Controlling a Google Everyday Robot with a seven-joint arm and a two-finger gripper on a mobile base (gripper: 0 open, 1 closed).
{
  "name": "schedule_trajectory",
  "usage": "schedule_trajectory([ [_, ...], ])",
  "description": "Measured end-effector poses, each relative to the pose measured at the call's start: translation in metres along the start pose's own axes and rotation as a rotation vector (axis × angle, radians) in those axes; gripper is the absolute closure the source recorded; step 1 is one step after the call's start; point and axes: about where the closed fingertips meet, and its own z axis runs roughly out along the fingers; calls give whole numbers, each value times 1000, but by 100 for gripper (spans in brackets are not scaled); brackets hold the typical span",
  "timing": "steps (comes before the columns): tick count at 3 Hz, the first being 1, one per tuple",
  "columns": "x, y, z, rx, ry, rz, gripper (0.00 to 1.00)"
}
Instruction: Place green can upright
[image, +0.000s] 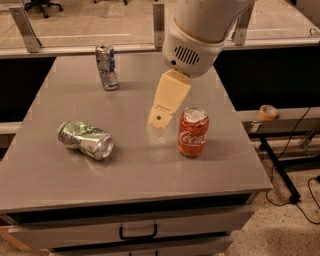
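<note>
The green can (85, 139) lies on its side on the grey table (135, 170), at the front left, its silver top pointing to the front right. My gripper (160, 117) hangs from the white arm over the middle of the table. It is just left of the red Coca-Cola can (193, 131) and well to the right of the green can, touching neither. It holds nothing that I can see.
The red Coca-Cola can stands upright at the right of the table. A crushed silver-and-blue can (107, 67) stands at the back left. A roll of tape (269, 112) sits on a ledge to the right. Drawers are below the table's front edge.
</note>
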Motion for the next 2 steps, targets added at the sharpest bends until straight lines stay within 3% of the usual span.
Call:
schedule_trajectory([
  [1,-2,-4,1,16,26,77,0],
  [2,-17,-18,21,43,102,199,0],
])
